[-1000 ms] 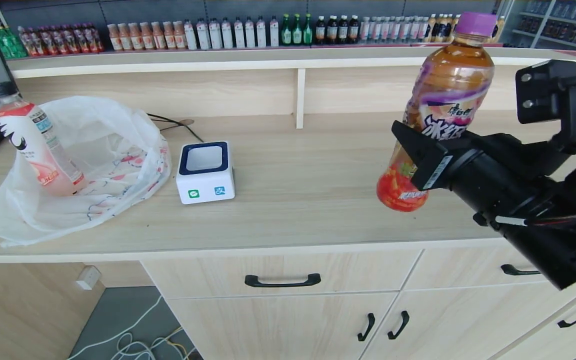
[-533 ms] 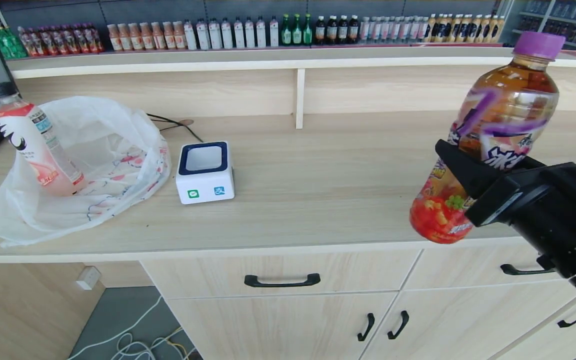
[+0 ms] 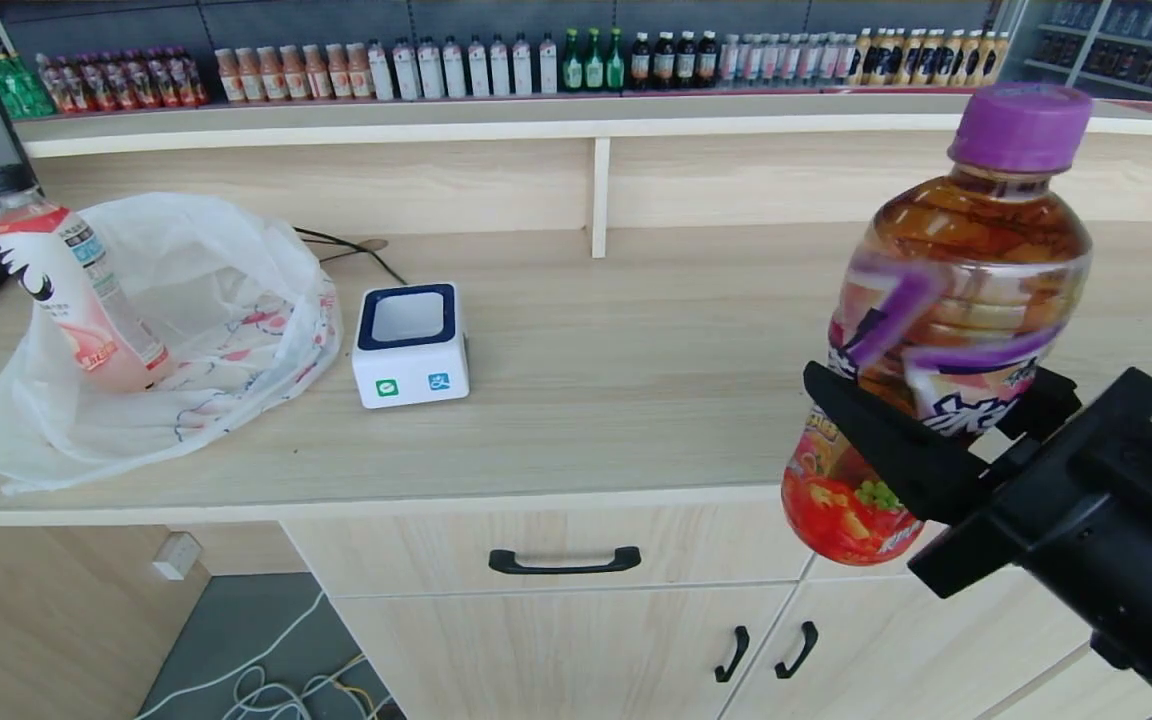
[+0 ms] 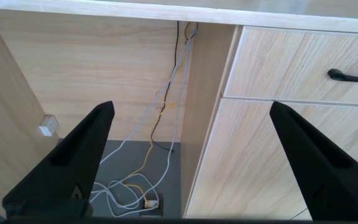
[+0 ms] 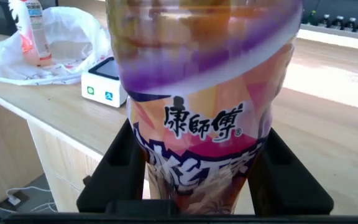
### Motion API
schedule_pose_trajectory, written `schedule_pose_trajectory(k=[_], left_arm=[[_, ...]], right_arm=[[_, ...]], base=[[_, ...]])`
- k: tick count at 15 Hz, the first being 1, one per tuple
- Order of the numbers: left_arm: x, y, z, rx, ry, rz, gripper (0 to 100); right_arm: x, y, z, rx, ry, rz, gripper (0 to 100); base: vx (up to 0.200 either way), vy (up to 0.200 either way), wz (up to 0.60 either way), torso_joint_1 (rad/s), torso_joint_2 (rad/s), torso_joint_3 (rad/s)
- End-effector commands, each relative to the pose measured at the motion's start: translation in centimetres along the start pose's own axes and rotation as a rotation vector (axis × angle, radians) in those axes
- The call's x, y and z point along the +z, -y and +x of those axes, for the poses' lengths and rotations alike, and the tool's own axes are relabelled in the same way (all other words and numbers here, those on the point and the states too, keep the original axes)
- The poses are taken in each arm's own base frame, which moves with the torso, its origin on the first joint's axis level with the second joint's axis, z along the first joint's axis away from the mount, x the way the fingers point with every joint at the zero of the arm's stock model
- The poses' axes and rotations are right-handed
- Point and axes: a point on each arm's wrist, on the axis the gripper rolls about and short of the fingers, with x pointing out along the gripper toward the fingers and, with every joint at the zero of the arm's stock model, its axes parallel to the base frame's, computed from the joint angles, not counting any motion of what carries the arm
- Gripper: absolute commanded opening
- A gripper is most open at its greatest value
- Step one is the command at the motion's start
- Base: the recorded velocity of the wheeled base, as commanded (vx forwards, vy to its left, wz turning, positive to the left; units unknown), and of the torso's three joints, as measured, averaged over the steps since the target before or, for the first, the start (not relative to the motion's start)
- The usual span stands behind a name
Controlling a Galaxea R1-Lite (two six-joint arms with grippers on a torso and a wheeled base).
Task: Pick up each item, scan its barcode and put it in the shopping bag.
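My right gripper [image 3: 936,440] is shut on a tea bottle [image 3: 946,310] with a purple cap, held upright in the air off the counter's front edge at the right. In the right wrist view the tea bottle [image 5: 204,93] stands between the black fingers [image 5: 120,162]. A white scanner [image 3: 409,344] with a dark blue rim sits on the counter [image 3: 616,400]. Left of it lies the white shopping bag [image 3: 206,330] with a pink drink bottle [image 3: 66,290] leaning in it. My left gripper [image 4: 191,162] is open, in front of the counter.
A raised shelf at the back carries a long row of drink bottles [image 3: 536,60]. A cable [image 3: 346,250] runs behind the scanner. Drawers with black handles [image 3: 564,562] sit under the counter. Loose cables lie on the floor [image 4: 129,186].
The right arm has carried the tea bottle back toward the camera, from over the counter to off its front edge.
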Motion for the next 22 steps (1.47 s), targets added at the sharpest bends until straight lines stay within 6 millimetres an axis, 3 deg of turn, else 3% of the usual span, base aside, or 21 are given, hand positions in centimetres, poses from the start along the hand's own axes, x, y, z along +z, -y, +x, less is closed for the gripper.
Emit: schedule_pose_trajectory(k=[1,4,7,14,16,18,22], left_arm=[[0.0,0.0,0.0,0.001,0.001,0.000,100],[0.0,0.0,0.0,0.001,0.001,0.000,100],[0.0,0.0,0.0,-0.001,0.001,0.000,100],[0.0,0.0,0.0,0.001,0.001,0.000,100],[0.0,0.0,0.0,0.001,0.001,0.000,100],[0.0,0.0,0.0,0.001,0.001,0.000,100],[0.0,0.0,0.0,0.001,0.001,0.000,100]], right_arm=[[-0.4,-1.5,0.0,0.070,-0.013,-0.061,0],[-0.1,-3.9,0.3,0.163,0.003,-0.131,0],[-1.0,-7.1,-0.2,0.294,-0.007,-0.223,0],[-1.1,-7.9,-1.1,0.456,0.155,-0.459,0],[-0.9,-7.8,-1.2,0.455,0.190,-0.500,0],[-1.0,-7.7,-1.3,0.428,0.245,-0.671,0],[-1.0,-7.4,-1.9,0.404,0.342,-0.760,0]], base=[[0.000,0.000,0.00,0.000,0.00,0.000],[0.000,0.000,0.00,0.000,0.00,0.000],[0.000,0.000,0.00,0.000,0.00,0.000],[0.000,0.000,0.00,0.000,0.00,0.000],[0.000,0.000,0.00,0.000,0.00,0.000],[0.000,0.000,0.00,0.000,0.00,0.000],[0.000,0.000,0.00,0.000,0.00,0.000]])
